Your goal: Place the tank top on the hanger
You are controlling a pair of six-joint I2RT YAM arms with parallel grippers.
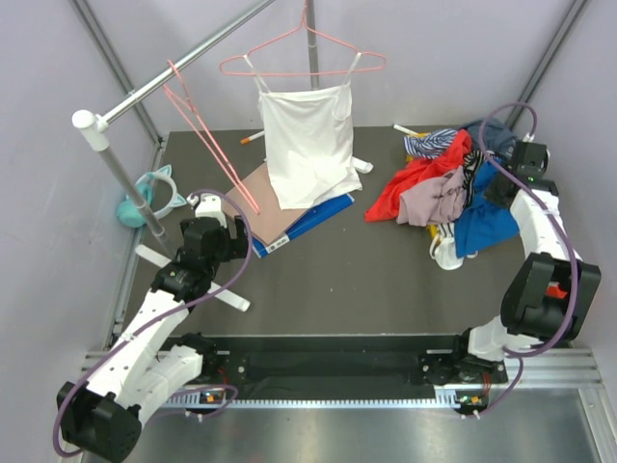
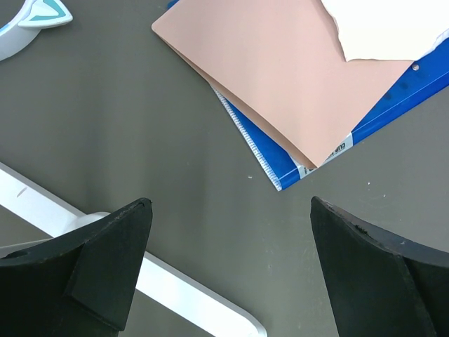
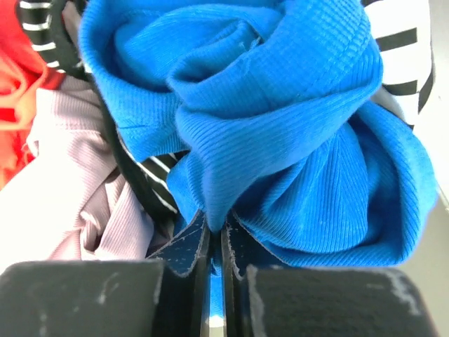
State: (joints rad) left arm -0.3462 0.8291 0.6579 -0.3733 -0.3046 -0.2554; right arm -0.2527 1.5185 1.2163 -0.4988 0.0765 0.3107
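The royal-blue tank top (image 1: 485, 225) lies crumpled at the right edge of the clothes pile and fills the right wrist view (image 3: 280, 119). My right gripper (image 1: 498, 189) is over it, and its jaws (image 3: 216, 235) are shut on a fold of the blue fabric. The bare pink wire hanger (image 1: 207, 140) hangs tilted from the metal rail at the back left. My left gripper (image 1: 218, 228) is open and empty (image 2: 231, 210) well above the table, near the rack's white foot (image 2: 175, 288).
A second pink hanger (image 1: 304, 60) holds the white camisole (image 1: 308, 145) at the back centre. A tan sheet on a blue folder (image 1: 284, 214) lies under it. Red (image 1: 403, 185), mauve (image 1: 439, 198) and striped (image 1: 432, 143) garments lie beside the blue top. The rack pole (image 1: 125, 169) stands at left.
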